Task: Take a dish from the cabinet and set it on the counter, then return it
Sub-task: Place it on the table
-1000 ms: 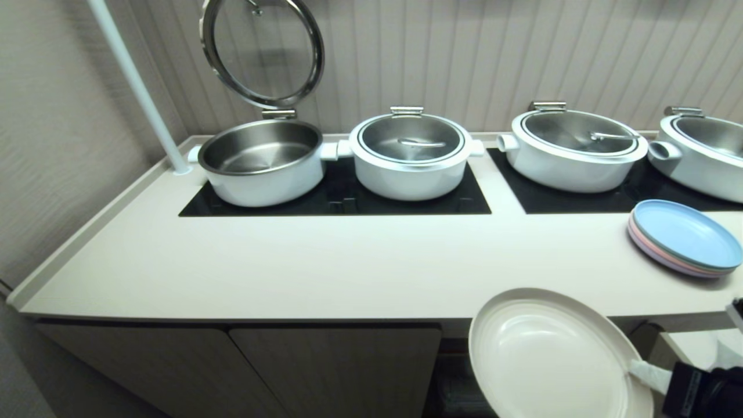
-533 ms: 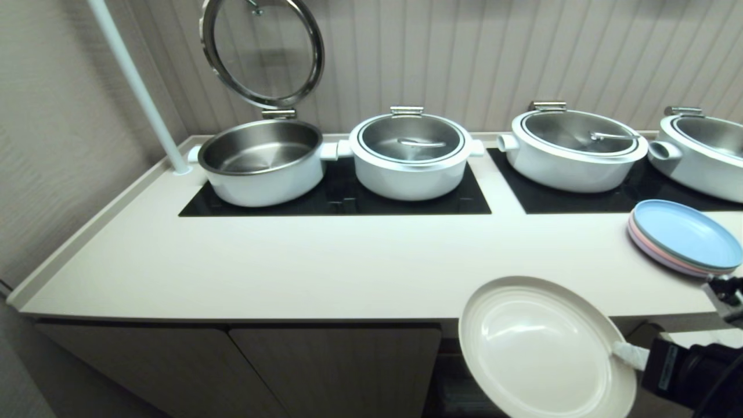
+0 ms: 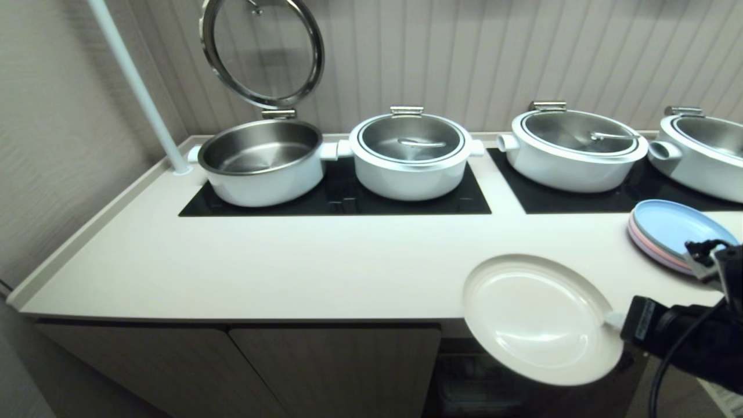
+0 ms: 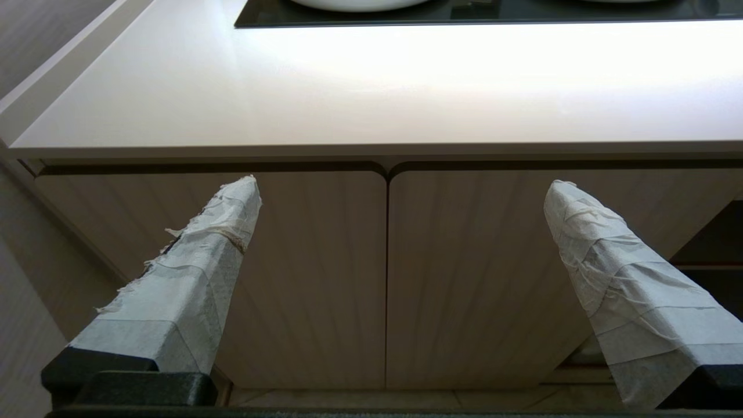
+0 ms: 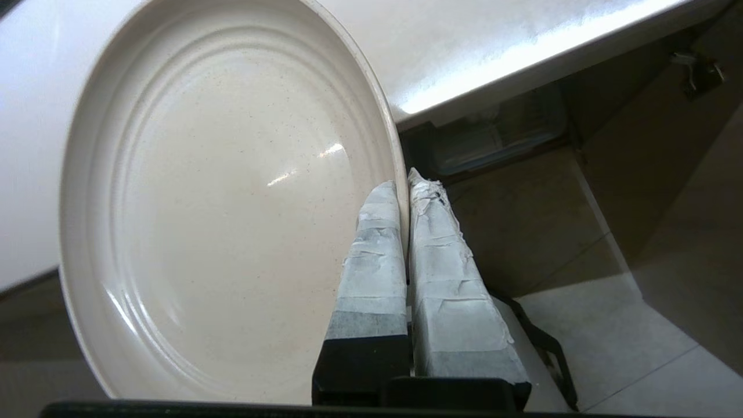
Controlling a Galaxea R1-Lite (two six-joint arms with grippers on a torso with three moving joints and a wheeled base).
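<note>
Right hand (image 3: 614, 318), at the frame's lower right, pinches the rim of the cream plate (image 3: 537, 316), held half over the tabletop (image 3: 325, 267) edge, presumably for setting down; rim grip keeps fingers clear underneath. Left hand (image 4: 400, 191) gapes empty before closed cabinet doors (image 4: 325, 278).

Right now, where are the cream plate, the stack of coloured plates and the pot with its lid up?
dish (image 3: 537, 319): head view, middle of its well.
stacked pastel plates (image 3: 664, 229): head view, blue top plate.
open pot (image 3: 261, 154): head view, steel inside.
</note>
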